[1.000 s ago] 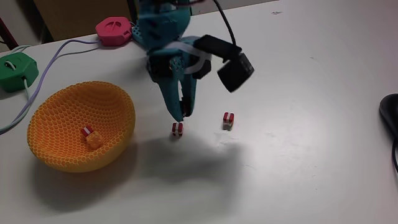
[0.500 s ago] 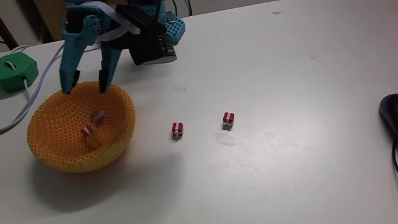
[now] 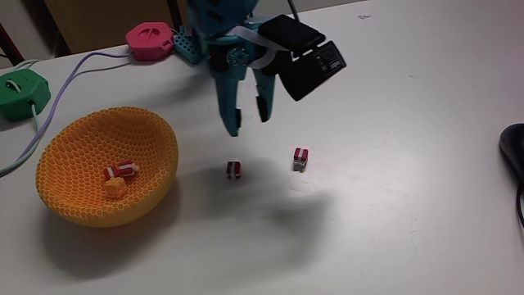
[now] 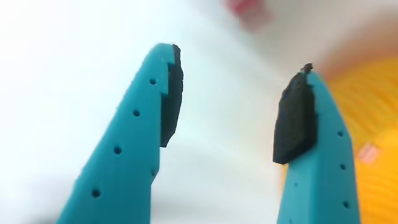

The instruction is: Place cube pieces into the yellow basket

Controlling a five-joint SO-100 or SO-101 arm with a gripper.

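Where mesh curves: yellow basket (three cube pieces inside)

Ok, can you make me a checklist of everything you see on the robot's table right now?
Surface: white table, bare around the work.
Job's things: yellow basket holds two striped cubes and an orange cube; two striped cubes lie on the table outside it.
Clutter: green device, pink device, dark object at the right edge.
Grippers: teal gripper open, empty, above the nearer table cube.
Cables: pale cables run from the devices.
Surroundings: brown panel behind the table.
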